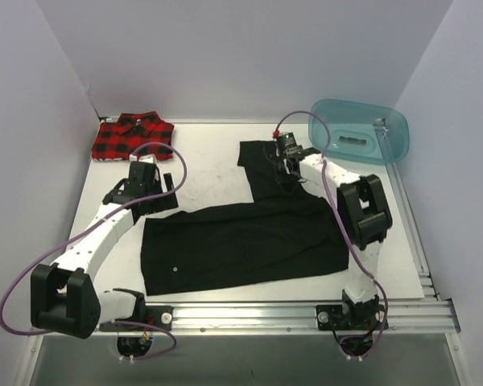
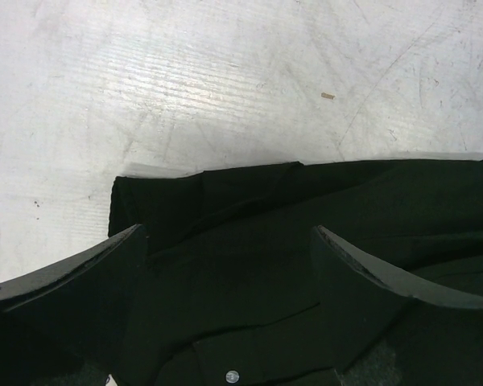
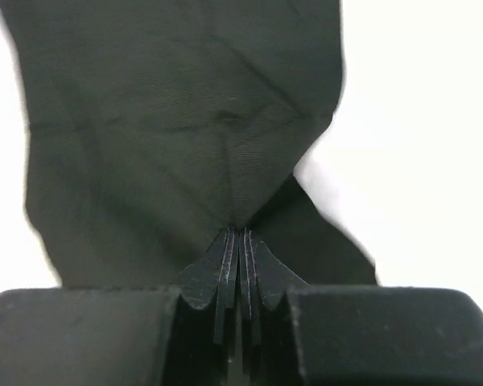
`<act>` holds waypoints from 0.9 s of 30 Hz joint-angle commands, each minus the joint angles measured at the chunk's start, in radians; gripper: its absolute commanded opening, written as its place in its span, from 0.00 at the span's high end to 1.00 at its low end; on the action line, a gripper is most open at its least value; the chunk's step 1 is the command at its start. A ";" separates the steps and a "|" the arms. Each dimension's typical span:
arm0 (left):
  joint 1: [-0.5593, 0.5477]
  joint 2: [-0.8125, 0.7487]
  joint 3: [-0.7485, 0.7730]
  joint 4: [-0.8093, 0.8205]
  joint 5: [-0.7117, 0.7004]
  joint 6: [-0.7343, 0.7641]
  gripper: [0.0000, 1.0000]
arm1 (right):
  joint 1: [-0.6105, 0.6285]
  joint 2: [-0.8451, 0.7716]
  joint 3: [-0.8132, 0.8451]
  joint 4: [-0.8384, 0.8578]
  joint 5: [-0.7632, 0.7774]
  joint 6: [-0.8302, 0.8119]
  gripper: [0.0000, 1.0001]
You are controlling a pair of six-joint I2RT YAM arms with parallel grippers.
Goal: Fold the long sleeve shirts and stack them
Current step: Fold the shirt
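Note:
The black shirt (image 1: 241, 245) lies spread across the middle of the table, with one sleeve (image 1: 258, 165) running toward the back. My left gripper (image 1: 154, 203) is open and hovers over the shirt's upper left corner. In the left wrist view its fingers (image 2: 105, 273) straddle black cloth (image 2: 249, 265) with a small white button (image 2: 232, 375). My right gripper (image 1: 288, 170) is shut on the sleeve. In the right wrist view the jaws (image 3: 240, 233) pinch the black fabric (image 3: 185, 121), which bunches toward them. The red-and-black plaid shirt (image 1: 133, 137) lies folded at the back left.
A translucent teal tub (image 1: 358, 129) stands at the back right corner, just behind the right arm. White walls close in the table on the left, back and right. A metal rail (image 1: 249, 318) runs along the near edge.

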 commanded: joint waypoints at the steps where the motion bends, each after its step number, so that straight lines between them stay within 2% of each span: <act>1: 0.002 -0.035 -0.001 0.038 -0.004 -0.002 0.09 | 0.043 -0.187 -0.055 -0.006 0.034 -0.028 1.00; 8: 0.012 -0.036 0.003 0.041 0.005 -0.002 0.09 | 0.121 -0.438 -0.265 -0.006 0.068 -0.010 1.00; 14: 0.021 -0.036 0.003 0.041 0.011 -0.005 0.09 | 0.232 -0.668 -0.532 -0.041 0.105 0.036 1.00; 19: 0.027 -0.025 0.005 0.039 0.017 -0.005 0.09 | 0.318 -0.889 -0.738 -0.071 0.032 0.089 0.99; 23: 0.033 -0.012 0.007 0.038 0.031 -0.010 0.09 | 0.329 -0.968 -0.846 -0.107 -0.056 0.115 0.84; 25: 0.035 0.001 0.007 0.038 0.032 -0.010 0.09 | 0.330 -0.976 -0.861 -0.144 -0.065 0.130 0.83; 27: 0.035 0.010 0.005 0.036 0.035 -0.010 0.09 | 0.330 -0.979 -0.848 -0.184 -0.048 0.173 0.73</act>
